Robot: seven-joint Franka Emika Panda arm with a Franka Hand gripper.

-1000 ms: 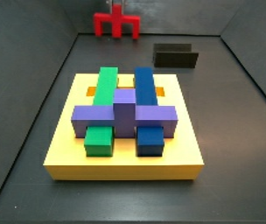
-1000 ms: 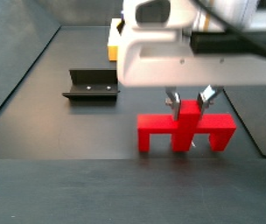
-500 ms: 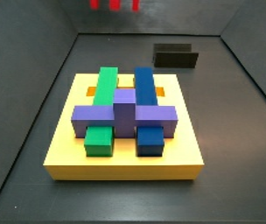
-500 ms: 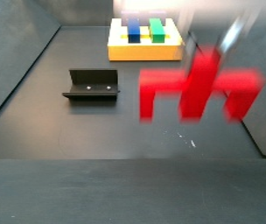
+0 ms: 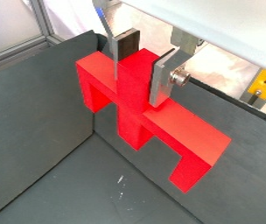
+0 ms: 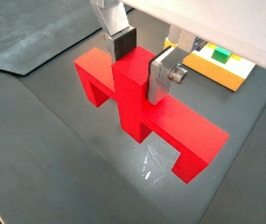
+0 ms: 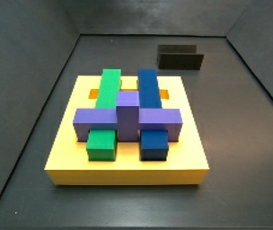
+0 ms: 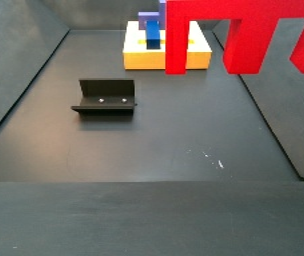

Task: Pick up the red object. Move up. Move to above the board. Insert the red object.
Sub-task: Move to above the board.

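**Red piece held high above the floor, board waiting apart**

The dark grey floor [image 7: 241, 162] fills the walled enclosure. On it sits the board [image 7: 127, 167], a yellow rectangular slab. It carries a long green block [image 7: 108, 86] and a long blue block [image 7: 147, 87] lying side by side, with a purple block [image 7: 127, 117] crossing over both. In a side view the board [image 8: 155, 58] shows at the far end, partly hidden behind the raised red piece.

The red object [image 5: 142, 114] hangs clear of the floor. In a side view only its legs and the bar's lower edge [image 8: 248, 35] show at the upper edge, well above the floor. The gripper [image 5: 147, 59] has its jaws clamped on the central upright post, one flat silver finger [image 5: 164, 77] pressed on each side; both wrist views show this grip [image 6: 142, 59].

The fixture [image 8: 104, 97], a dark L-shaped bracket, stands on the floor between the board and the camera, off to one side, under nothing. In a side view it [image 7: 181, 58] sits beyond the board near the back wall.
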